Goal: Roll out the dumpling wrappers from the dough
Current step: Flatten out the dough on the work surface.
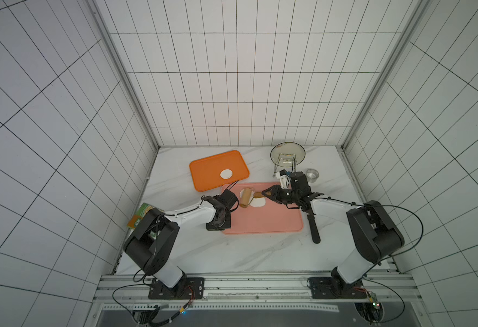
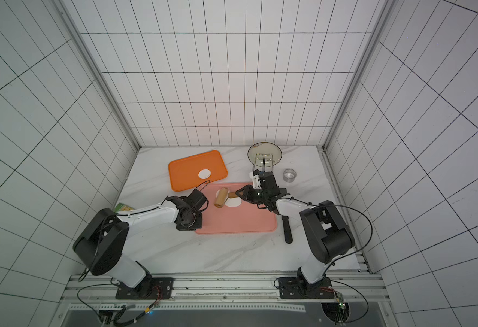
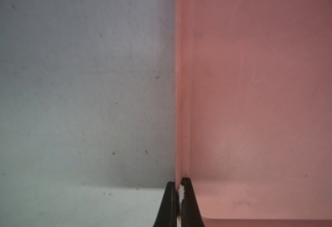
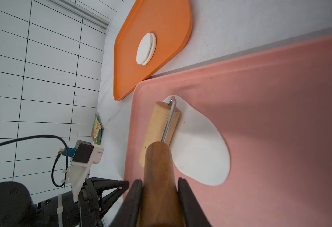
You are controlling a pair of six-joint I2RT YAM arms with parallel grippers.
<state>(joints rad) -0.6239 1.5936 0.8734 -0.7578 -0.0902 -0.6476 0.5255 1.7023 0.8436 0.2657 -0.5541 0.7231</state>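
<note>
The dough (image 4: 200, 149) lies as a flattened white oval near the back of the pink tray (image 4: 279, 118), a little left of centre, seen in both top views (image 1: 259, 202) (image 2: 233, 202). A wooden roller (image 4: 159, 129) rests on the dough's left edge. My right gripper (image 4: 160, 181) is shut on its brown handle. Two stacked round dumpling wrappers (image 4: 146, 49) (image 1: 226, 174) sit on the orange tray (image 1: 209, 167). My left gripper (image 3: 178, 183) is shut on the pink tray's rim (image 3: 182, 118) near the tray's front left corner (image 1: 223, 229).
A small steel ring (image 1: 312, 174) stands right of the pink tray at the back. A glass lid on a wire rack (image 1: 287, 154) is behind it. A black-handled tool (image 1: 314, 229) lies along the tray's right side. A green packet (image 1: 143, 215) sits by the left wall.
</note>
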